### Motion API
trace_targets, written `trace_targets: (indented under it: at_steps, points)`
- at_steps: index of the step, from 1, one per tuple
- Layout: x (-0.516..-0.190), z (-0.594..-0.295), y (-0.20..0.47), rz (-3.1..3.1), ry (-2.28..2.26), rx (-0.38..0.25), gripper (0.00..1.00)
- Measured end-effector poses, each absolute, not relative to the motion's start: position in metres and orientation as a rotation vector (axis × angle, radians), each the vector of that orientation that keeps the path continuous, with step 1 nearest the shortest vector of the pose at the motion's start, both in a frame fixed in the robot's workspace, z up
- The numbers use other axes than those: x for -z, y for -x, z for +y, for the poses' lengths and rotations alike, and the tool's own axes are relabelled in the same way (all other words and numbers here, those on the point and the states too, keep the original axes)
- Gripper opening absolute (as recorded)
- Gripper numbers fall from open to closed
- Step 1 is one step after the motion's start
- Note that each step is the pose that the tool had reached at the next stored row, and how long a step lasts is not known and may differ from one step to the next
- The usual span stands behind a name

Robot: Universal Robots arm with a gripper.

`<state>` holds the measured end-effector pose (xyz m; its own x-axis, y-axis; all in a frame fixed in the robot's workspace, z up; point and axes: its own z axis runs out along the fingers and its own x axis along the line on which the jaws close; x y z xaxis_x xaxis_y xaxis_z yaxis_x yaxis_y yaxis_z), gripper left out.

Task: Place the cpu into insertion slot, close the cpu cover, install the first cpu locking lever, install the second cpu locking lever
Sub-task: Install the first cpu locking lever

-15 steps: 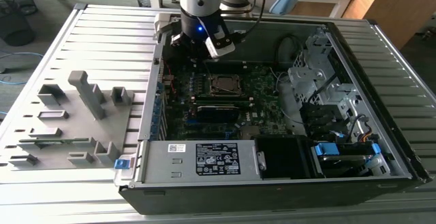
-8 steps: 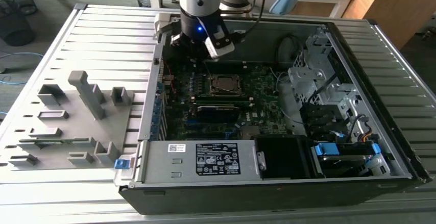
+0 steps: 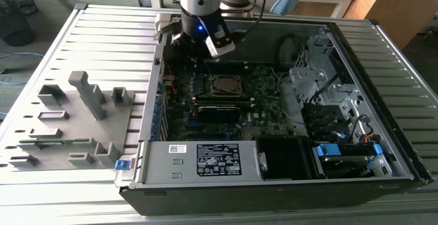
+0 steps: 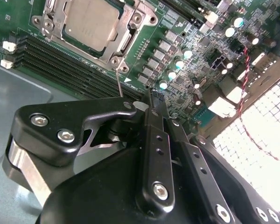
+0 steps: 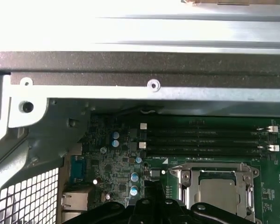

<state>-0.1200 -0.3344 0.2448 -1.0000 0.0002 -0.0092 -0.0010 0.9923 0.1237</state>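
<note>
An open computer case point(image 3: 274, 200) lies on its side on a slatted metal tabletop point(image 3: 102, 30), its green motherboard point(image 3: 263, 89) exposed. The cpu point(image 3: 224, 84) sits in its socket near the middle of the board, dull silver top up, seen in both wrist views point(image 4: 91, 23) point(image 5: 219, 196). The cpu cover point(image 4: 128, 37) lies flat around it, framing the chip through its window. A thin wire locking lever point(image 4: 119, 81) stands up at a slant from one socket corner. The end effector point(image 4: 150, 95) hangs just beside the socket, above the board, its fingers drawn together; whether they pinch the lever's tip cannot be told. Rows of black memory slots point(image 5: 205, 140) run alongside the socket. Inside the case, a silver power supply point(image 3: 198, 161) fills the near edge, and a metal drive cage point(image 3: 311, 76) crowds the exterior view's right. On the exterior view's left, a grey fixture tray point(image 3: 68, 117) with upright blocks rests on the tabletop, well apart from the arm.
</note>
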Motion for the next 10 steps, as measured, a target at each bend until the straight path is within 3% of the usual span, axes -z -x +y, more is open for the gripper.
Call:
trace_targets:
  at_steps: [10]
  points:
    - [-0.2455,-0.3331,0.1203,3.126,0.001,-0.197,0.11]
